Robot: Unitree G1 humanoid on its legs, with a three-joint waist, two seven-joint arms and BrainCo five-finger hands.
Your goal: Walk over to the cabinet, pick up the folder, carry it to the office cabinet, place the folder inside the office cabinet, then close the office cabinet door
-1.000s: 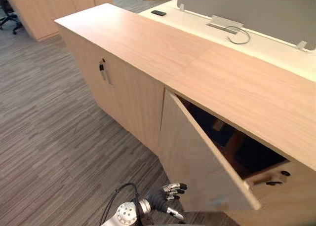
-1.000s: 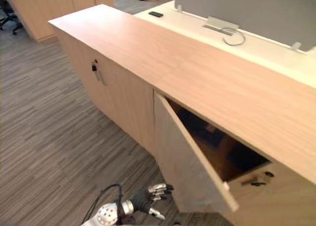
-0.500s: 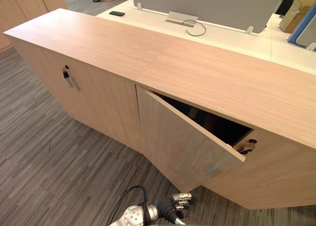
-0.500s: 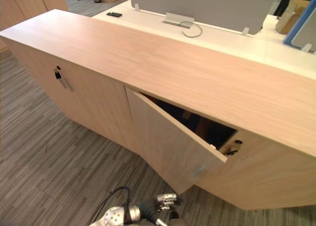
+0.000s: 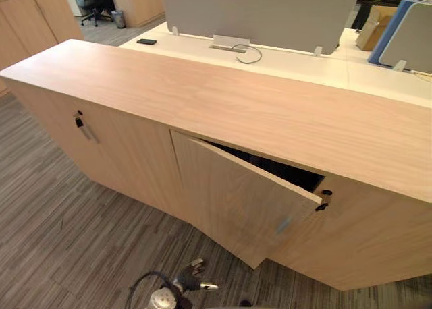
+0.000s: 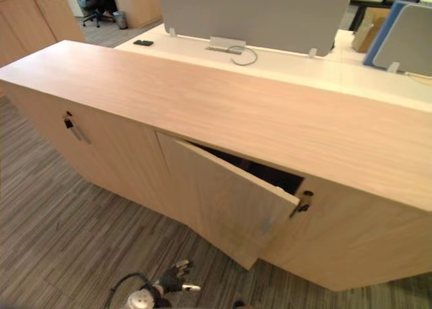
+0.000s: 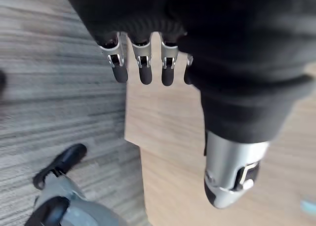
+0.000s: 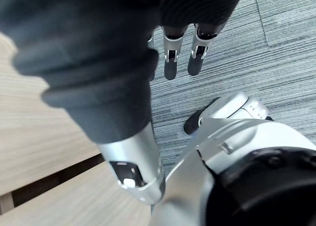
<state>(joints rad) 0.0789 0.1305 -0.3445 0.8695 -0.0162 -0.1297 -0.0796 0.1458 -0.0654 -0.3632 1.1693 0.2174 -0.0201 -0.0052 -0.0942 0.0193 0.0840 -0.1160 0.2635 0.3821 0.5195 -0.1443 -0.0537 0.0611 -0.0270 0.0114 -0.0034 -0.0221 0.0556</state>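
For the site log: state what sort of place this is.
Probably an open-plan office: a long wooden cabinet with one door ajar, a white desk with a grey divider screen behind it, and grey striped carpet.

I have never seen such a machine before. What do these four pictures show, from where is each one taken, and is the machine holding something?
It is a walking robot with two arms and metal hands. The two wide pictures come from cameras in its head, looking down at a long wooden cabinet. One door stands partly open; the inside is too dark to read. Behind the cabinet is a white desk with a grey screen and a looped cable. The two close pictures come from cameras on the wrists. One looks along the left hand, low by the door. The other looks along the right hand, above grey carpet. Both hands have straight fingers and hold nothing.
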